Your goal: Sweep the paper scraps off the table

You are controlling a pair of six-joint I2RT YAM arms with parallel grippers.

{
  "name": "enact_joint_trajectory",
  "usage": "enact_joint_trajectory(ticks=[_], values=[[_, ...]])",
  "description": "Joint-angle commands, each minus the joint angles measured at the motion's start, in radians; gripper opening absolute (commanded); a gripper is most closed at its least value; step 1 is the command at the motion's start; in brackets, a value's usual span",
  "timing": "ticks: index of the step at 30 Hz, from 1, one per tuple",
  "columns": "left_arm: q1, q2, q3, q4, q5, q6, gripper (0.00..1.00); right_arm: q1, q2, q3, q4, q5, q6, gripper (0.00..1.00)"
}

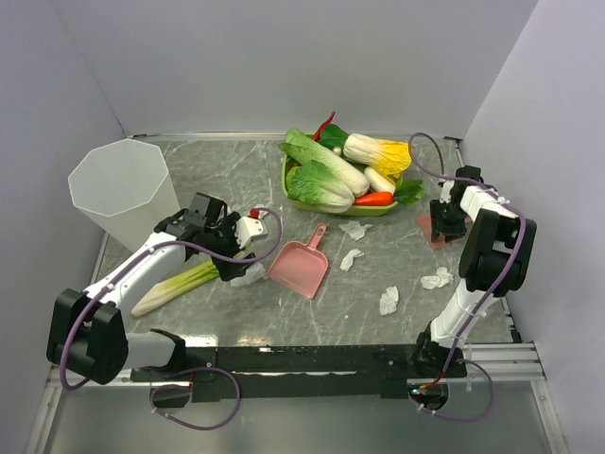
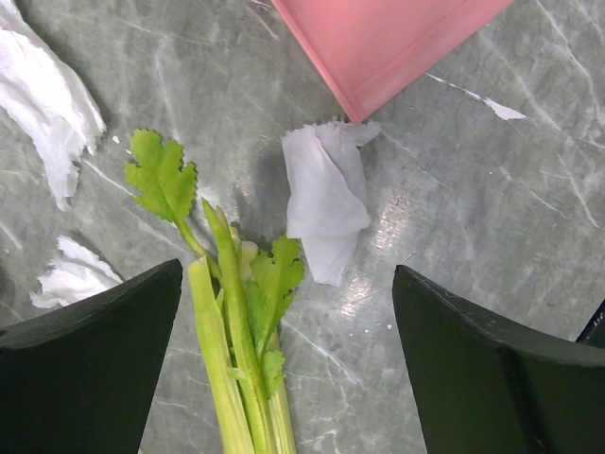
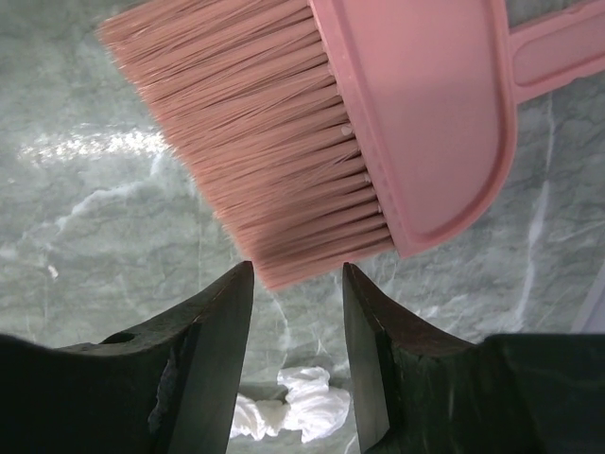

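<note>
Several white paper scraps [image 1: 351,258] lie on the grey-green marble table [image 1: 236,161]: near the dustpan handle [image 1: 354,229], right of the dustpan, and at the front right [image 1: 437,278] [image 1: 388,300]. One more scrap [image 1: 248,275] [image 2: 326,199] touches the corner of the pink dustpan [image 1: 301,265] [image 2: 397,38]. My left gripper [image 1: 236,253] [image 2: 287,284] is open, low over the celery's leafy end, just short of that scrap. My right gripper [image 1: 442,225] [image 3: 298,284] is open and empty above the bristles of a pink brush [image 1: 430,227] [image 3: 284,142]. A scrap [image 3: 293,411] shows below it.
Green celery lies at the left by the left arm. A translucent white bin [image 1: 123,189] stands at the back left. A green basket of vegetables [image 1: 340,203] sits at the back centre. Two more scraps [image 2: 47,104] [image 2: 76,279] show in the left wrist view.
</note>
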Motion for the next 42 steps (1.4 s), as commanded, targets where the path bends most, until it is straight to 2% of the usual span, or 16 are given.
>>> enact_joint_trajectory(ticks=[1, 12, 16, 18, 21, 22, 27, 31, 34, 38, 39, 42], values=[[-0.004, 0.010, 0.046, -0.003, -0.001, 0.002, 0.97, -0.007, 0.024, 0.035, 0.021, 0.035, 0.042, 0.50], [-0.004, 0.022, 0.063, -0.002, -0.017, 0.003, 0.98, -0.018, 0.054, 0.032, 0.004, 0.015, 0.071, 0.42], [-0.004, 0.027, 0.075, -0.014, -0.011, 0.005, 0.98, -0.038, 0.050, 0.034, -0.004, -0.014, 0.073, 0.28], [-0.005, 0.035, 0.082, -0.011, -0.005, 0.008, 0.98, -0.044, 0.043, 0.029, -0.008, -0.036, 0.064, 0.25], [-0.008, 0.047, 0.083, 0.007, -0.001, -0.005, 0.98, -0.058, 0.031, 0.034, -0.022, -0.080, 0.042, 0.09], [-0.008, 0.053, 0.086, 0.010, 0.003, -0.012, 0.98, -0.061, 0.017, 0.032, -0.021, -0.085, 0.038, 0.00], [-0.021, 0.061, 0.075, 0.026, 0.028, -0.018, 0.98, -0.064, -0.061, 0.009, -0.053, -0.193, 0.036, 0.00], [-0.036, 0.056, 0.056, 0.070, 0.028, -0.038, 0.97, -0.058, -0.202, -0.038, -0.076, -0.286, 0.133, 0.00], [-0.037, 0.055, 0.046, 0.076, 0.041, -0.049, 0.97, -0.055, -0.242, -0.066, -0.071, -0.260, 0.157, 0.00], [-0.037, 0.051, 0.037, 0.075, 0.058, -0.061, 0.97, -0.064, -0.212, -0.069, -0.053, -0.177, 0.163, 0.00], [-0.037, 0.051, 0.037, 0.076, 0.058, -0.067, 0.97, -0.072, -0.203, -0.063, -0.050, -0.169, 0.168, 0.21], [-0.037, 0.048, 0.037, 0.075, 0.054, -0.074, 0.97, -0.080, -0.167, -0.042, -0.034, -0.159, 0.170, 0.63]])
